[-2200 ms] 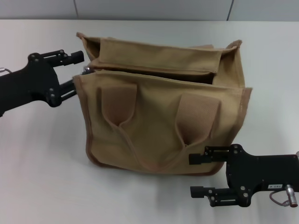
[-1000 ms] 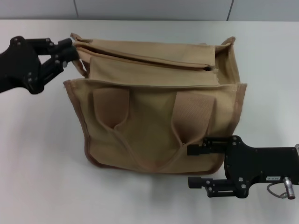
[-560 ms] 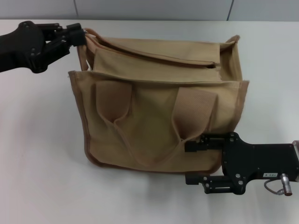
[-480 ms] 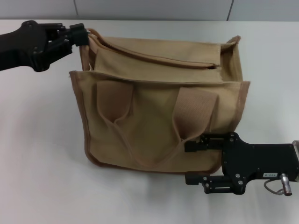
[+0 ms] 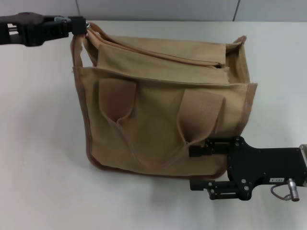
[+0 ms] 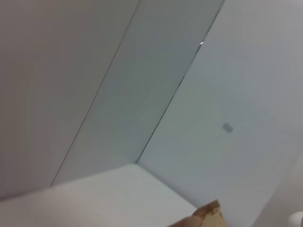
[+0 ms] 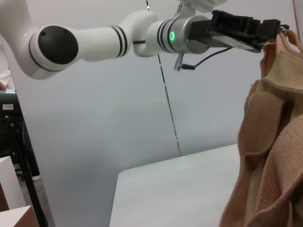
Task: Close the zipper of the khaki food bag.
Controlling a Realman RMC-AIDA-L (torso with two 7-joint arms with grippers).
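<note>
The khaki food bag (image 5: pixel 158 124) stands on the white table (image 5: pixel 38 143), its front pocket and two webbing straps facing me. The zipper (image 5: pixel 158 54) runs along the top panel. My left gripper (image 5: pixel 82 26) is at the bag's far left top corner, shut on the zipper's left end and holding that corner raised. The pull tab is hidden in its fingers. The right wrist view shows this gripper (image 7: pixel 272 29) on the bag (image 7: pixel 265 142). My right gripper (image 5: pixel 196 166) is open at the bag's front lower right corner, its upper finger against the fabric.
A grey wall (image 5: pixel 158 8) runs behind the table's far edge. A tip of the bag (image 6: pixel 208 215) shows in the left wrist view. Bare table lies left of and in front of the bag.
My left gripper closed on the bag's left top corner, then rose, lifting that corner. The top opening has narrowed. My right gripper shifted slightly left against the bag.
</note>
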